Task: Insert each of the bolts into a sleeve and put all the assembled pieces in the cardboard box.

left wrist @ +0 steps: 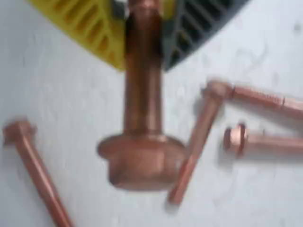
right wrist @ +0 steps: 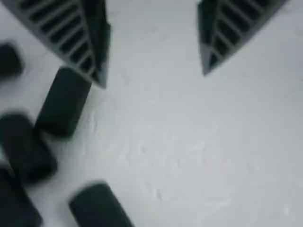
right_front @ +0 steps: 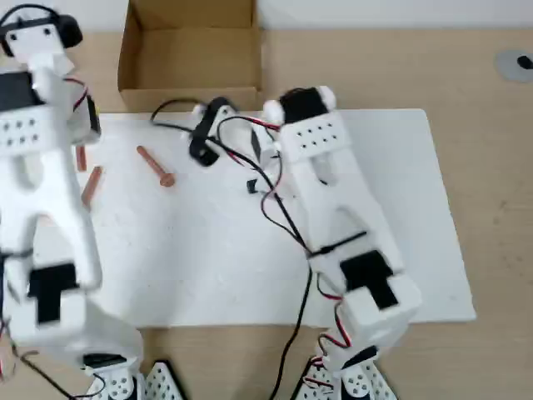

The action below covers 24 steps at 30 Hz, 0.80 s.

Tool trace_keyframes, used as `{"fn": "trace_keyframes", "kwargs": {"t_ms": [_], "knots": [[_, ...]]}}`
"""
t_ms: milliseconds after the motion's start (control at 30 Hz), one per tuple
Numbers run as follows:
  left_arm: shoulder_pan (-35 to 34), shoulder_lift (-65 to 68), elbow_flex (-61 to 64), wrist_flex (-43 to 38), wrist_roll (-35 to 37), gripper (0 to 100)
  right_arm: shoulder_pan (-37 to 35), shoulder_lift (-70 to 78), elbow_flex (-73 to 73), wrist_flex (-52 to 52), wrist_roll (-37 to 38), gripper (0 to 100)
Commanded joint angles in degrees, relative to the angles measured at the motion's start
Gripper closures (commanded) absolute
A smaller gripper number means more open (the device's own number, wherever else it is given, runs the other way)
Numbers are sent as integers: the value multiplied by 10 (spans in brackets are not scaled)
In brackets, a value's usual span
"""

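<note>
Wooden table (right_front: 483,92), white mat (right_front: 208,267), perhaps foam; left end effector (left wrist: 142,56) clamps bolt (left wrist: 142,123), right end effector (right wrist: 154,73) spread.

Five bolts (left wrist: 142,94) (left wrist: 33,165) (left wrist: 191,146) (left wrist: 265,97) (left wrist: 265,142), five sleeves (right wrist: 64,101) (right wrist: 23,149) (right wrist: 99,208) (right wrist: 7,59) (right wrist: 12,208) and one cardboard box (right_front: 190,54)

No legible text, label, brand, number or sign on cardboard box (right_front: 187,54), bolt (left wrist: 142,94) or sleeve (right wrist: 63,101).

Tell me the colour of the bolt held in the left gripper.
Copper-brown. The bolt shows best in the left wrist view, clamped in the left gripper.
</note>
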State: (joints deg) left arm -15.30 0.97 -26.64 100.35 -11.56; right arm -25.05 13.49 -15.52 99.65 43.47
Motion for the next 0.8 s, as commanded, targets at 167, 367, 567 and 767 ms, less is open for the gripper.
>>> {"fn": "trace_keyframes", "kwargs": {"t_ms": [167, 367, 567, 767], "knots": [[-81, -249, 122, -37, 29, 988, -34, 97, -105, 24, 72, 832], [-128, -370, 178, -66, 56, 988, -32, 177, -164, 24, 84, 832], [-141, -475, 230, -76, 78, 988, -32, 247, -231, 24, 91, 832], [-175, -571, 288, -116, 93, 991, -22, 296, -268, 26, 91, 832]]}}
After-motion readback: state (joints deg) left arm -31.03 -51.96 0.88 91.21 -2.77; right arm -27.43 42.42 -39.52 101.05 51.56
